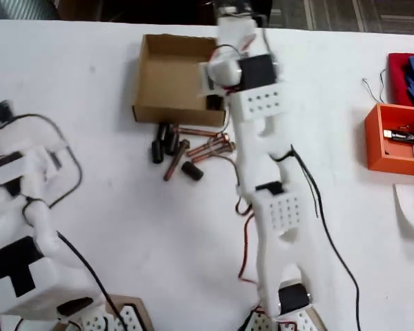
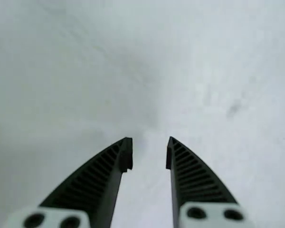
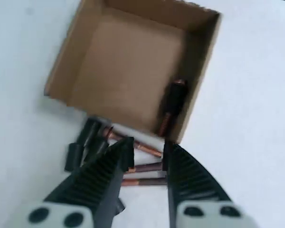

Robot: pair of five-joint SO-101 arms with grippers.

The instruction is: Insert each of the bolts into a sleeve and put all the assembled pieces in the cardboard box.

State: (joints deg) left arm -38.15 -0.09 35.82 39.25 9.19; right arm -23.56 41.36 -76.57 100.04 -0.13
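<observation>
Progress looks slim, judging by how things lie: one assembled piece [image 3: 172,104] (a copper bolt pushed into a black sleeve) lies inside the cardboard box [image 3: 128,61], against the right-hand wall, by the near corner. Everything else is left to do. Several copper bolts [image 1: 208,147] and black sleeves [image 1: 157,150] sit in a loose cluster on the white table [image 1: 145,234], just outside the box's near wall, none of them visibly joined.

The right arm [image 1: 279,207] is stretched long across the table toward the box, with its wrist above the box's near corner. The right gripper [image 3: 147,153] hangs over the cluster at the foot of that wall, its claw spread a little and pinching nothing; the bolts show through the gap. The left arm [image 1: 21,241] is folded at the table's edge, well apart from the parts. The left gripper [image 2: 148,153] points at bare table, claw likewise parted and empty. The next job is likely to pick a bolt and a sleeve from the pile.
</observation>
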